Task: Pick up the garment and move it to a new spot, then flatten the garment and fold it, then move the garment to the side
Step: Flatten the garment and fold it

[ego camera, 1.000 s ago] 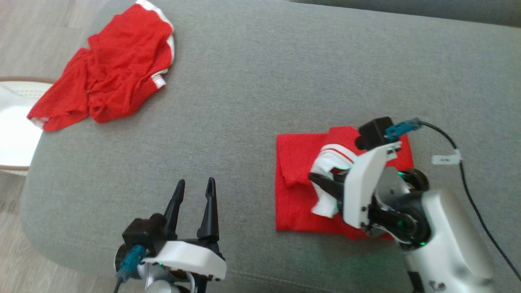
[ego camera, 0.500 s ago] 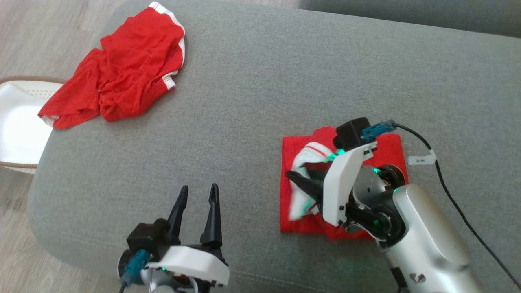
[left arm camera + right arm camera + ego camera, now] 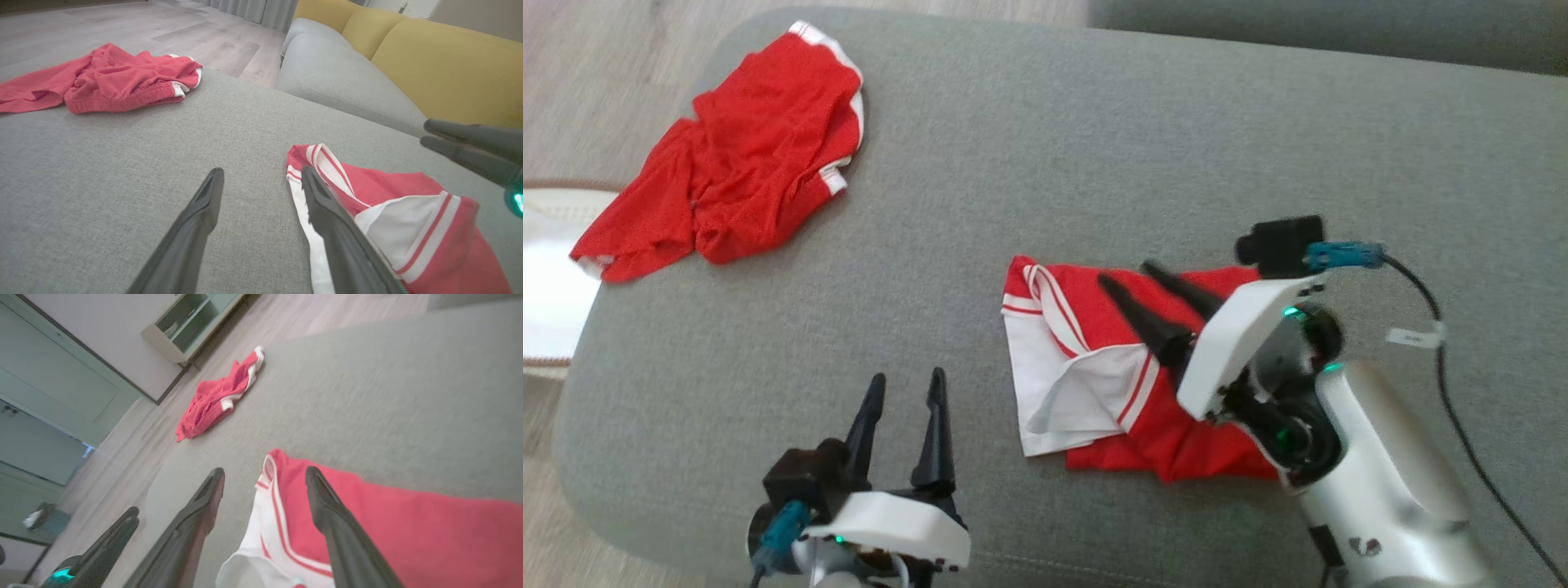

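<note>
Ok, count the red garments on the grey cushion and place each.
2. The crumpled red garment lies at the cushion's far left corner; the red and white garment lies nearer the front, right of centre. None seems hidden.

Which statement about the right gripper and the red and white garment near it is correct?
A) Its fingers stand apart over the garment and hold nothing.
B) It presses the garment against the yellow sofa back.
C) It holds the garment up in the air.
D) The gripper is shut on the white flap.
A: the right gripper has its two fingers spread over the red and white garment, which lies loose on the grey cushion.
</note>
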Robot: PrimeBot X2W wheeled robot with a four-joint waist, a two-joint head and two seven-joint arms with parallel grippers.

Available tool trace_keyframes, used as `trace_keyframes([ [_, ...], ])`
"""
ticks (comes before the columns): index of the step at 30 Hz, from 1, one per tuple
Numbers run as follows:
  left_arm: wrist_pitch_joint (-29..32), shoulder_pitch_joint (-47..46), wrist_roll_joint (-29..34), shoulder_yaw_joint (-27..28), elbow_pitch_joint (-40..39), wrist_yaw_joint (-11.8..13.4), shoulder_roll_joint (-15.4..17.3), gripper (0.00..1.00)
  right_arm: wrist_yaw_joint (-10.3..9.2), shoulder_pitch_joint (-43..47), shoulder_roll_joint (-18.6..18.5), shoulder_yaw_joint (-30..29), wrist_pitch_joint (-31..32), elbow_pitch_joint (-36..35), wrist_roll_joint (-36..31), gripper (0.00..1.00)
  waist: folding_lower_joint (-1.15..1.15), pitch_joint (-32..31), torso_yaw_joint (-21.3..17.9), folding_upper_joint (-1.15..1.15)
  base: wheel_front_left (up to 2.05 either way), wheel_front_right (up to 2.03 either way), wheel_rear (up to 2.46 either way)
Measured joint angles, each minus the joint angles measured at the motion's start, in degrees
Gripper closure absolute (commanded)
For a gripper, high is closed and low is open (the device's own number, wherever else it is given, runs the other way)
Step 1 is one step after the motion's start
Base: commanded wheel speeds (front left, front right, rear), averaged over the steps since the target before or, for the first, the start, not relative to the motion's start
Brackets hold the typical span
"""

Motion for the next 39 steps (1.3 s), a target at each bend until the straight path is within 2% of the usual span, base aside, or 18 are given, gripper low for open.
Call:
trace_keyframes([
  [3, 0.0, 0.8, 0.1, 1.0, -0.2, 0.2, 0.0, 0.00, 0.00, 1.0, -0.4, -3.3, -4.1, -3.1, -7.0, 0.00, 0.00, -0.8, -1.0, 0.00, 0.00, 0.00, 0.00],
  [10, 0.0, 3.5, 1.3, 3.4, -0.6, 0.3, 0.0, 0.00, 0.00, 10.1, -0.7, -10.5, -8.3, -9.6, -13.2, 0.00, 0.00, -2.5, -3.9, 0.00, 0.00, 0.00, 0.00],
  [14, 0.0, 3.5, 2.2, 4.6, -0.9, -0.1, 0.0, 0.00, 0.00, 14.1, -2.1, -15.1, -12.2, -12.5, -18.4, 0.00, 0.00, -3.5, -5.8, 0.00, 0.00, 0.00, 0.00],
  [17, 0.0, 3.6, 3.1, 5.6, -1.0, -0.4, 0.0, 0.00, 0.00, 17.0, -2.4, -17.5, -15.2, -13.0, -21.1, 0.00, 0.00, -4.5, -6.5, 0.00, 0.00, 0.00, 0.00],
  [25, 0.0, 7.7, 5.1, 7.6, -0.9, -0.9, 0.0, 0.00, 0.00, 24.5, -3.8, -18.4, -23.8, -8.9, -26.7, 0.00, 0.00, -7.1, -6.8, 0.00, 0.00, 0.00, 0.00],
  [26, 0.0, 7.8, 5.1, 7.7, -0.9, -1.1, 0.0, 0.00, 0.00, 24.5, -3.6, -18.2, -24.3, -8.2, -27.0, 0.22, 0.00, -7.1, -6.7, 0.00, 0.00, 0.00, 0.00],
  [27, 0.0, 7.8, 5.1, 7.7, -0.9, -1.1, 0.0, 0.00, 0.00, 24.4, -3.4, -18.0, -24.7, -7.5, -26.9, 0.66, 0.00, -7.1, -6.6, 0.00, 0.00, 0.00, 0.00],
  [28, 0.0, 7.8, 5.3, 7.7, -0.9, -1.2, 0.0, 0.00, 0.00, 24.3, -3.4, -17.2, -24.7, -6.6, -26.8, 1.00, 0.00, -7.1, -6.4, 0.00, 0.00, 0.00, 0.00],
  [34, 0.0, 7.7, 6.2, 8.0, -0.9, -1.7, 0.1, 0.00, 0.00, 20.5, -3.2, -11.3, -24.3, -0.1, -25.7, 1.00, 0.00, -5.8, -5.5, 0.00, 0.00, 0.00, 0.00],
  [39, 0.0, 6.2, 7.5, 8.4, -0.1, -3.6, 0.0, 0.00, 0.00, 13.7, -2.8, -7.5, -24.3, 8.0, -25.1, 1.00, 0.00, -4.2, -3.9, 0.00, 0.00, 0.00, 0.00],
])
